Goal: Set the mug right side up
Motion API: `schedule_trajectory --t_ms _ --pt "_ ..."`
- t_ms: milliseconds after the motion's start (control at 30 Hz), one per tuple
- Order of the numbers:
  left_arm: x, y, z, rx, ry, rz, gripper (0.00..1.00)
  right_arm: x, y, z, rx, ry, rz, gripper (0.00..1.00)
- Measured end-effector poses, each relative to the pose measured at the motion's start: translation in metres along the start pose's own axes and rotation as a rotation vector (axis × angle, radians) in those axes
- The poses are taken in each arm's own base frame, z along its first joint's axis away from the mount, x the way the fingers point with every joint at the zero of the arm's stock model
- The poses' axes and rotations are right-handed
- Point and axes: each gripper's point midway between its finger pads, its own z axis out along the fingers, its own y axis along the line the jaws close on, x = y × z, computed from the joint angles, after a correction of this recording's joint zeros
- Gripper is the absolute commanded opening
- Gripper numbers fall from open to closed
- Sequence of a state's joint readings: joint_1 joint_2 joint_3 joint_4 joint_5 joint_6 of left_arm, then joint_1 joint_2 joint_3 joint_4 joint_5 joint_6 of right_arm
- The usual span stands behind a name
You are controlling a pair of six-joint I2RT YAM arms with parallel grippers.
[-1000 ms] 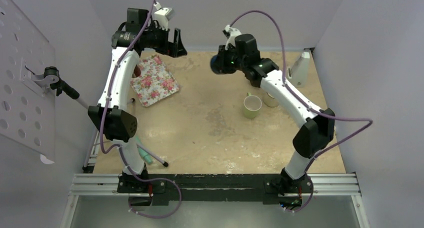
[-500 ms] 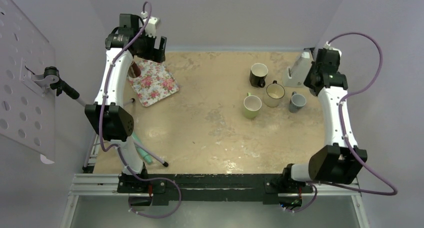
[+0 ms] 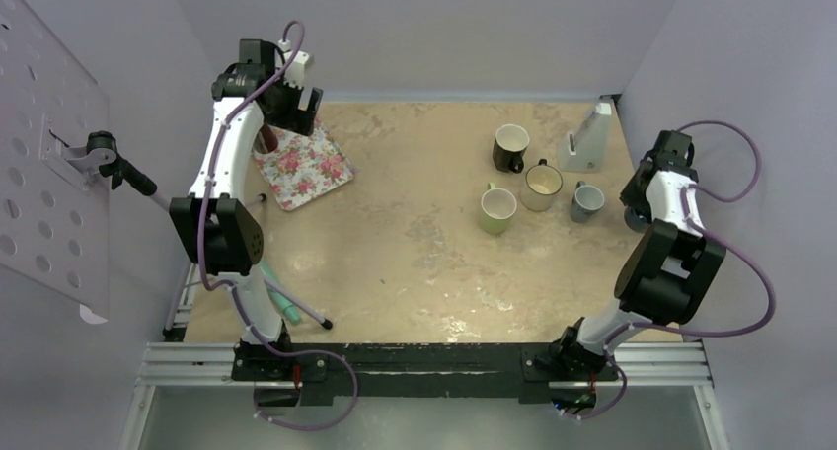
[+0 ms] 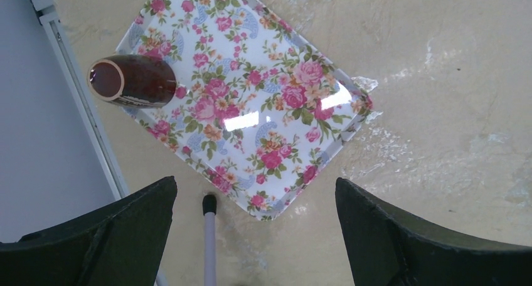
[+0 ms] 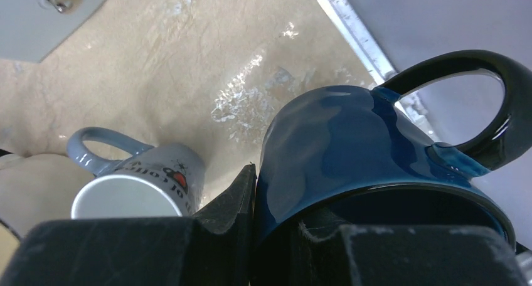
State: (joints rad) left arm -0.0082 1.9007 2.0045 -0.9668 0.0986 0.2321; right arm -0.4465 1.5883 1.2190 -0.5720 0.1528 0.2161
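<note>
A dark blue mug (image 5: 339, 135) with a black handle hangs in my right gripper (image 5: 276, 204). The gripper is shut on the mug's rim, one finger outside the wall and one inside. The mug's side faces the wrist camera. In the top view the right gripper (image 3: 640, 205) sits at the table's right edge, past the grey mug (image 3: 586, 201), and the blue mug (image 3: 632, 217) barely shows under it. My left gripper (image 4: 256, 184) stands wide open and holds nothing, high above the back end of the floral tray (image 4: 295, 129).
A brown cup (image 4: 132, 80) rests on the tray's left part. Black (image 3: 510, 146), cream (image 3: 542, 185) and green (image 3: 497, 209) mugs stand open side up at the back right. A white stand (image 3: 589, 134) is behind them. The grey mug (image 5: 144, 185) is close left of the held mug. A tripod leg (image 4: 209, 242) lies by the tray.
My right arm has swung from the back centre to the table's right edge and folded back, still holding the blue mug. The left arm drew back to the left over the tray.
</note>
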Motion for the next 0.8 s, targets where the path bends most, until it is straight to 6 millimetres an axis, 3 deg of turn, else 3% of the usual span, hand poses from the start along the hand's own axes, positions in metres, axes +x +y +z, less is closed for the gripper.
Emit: schedule_trajectory --t_ms 200,533,800 --pt "0.015 0.013 0.028 -0.038 0.062 0.013 1.0 0.025 0.008 0.03 -0.044 0.074 0.001 0.02" --pt "0.051 0.059 0.089 -0.159 0.193 -0.009 1.0 0.038 0.01 0.05 -0.086 0.115 0.024 0.31" --pt "0.04 0.092 0.109 -0.266 0.172 0.037 1.0 0.035 0.013 0.05 -0.106 0.102 0.025 0.4"
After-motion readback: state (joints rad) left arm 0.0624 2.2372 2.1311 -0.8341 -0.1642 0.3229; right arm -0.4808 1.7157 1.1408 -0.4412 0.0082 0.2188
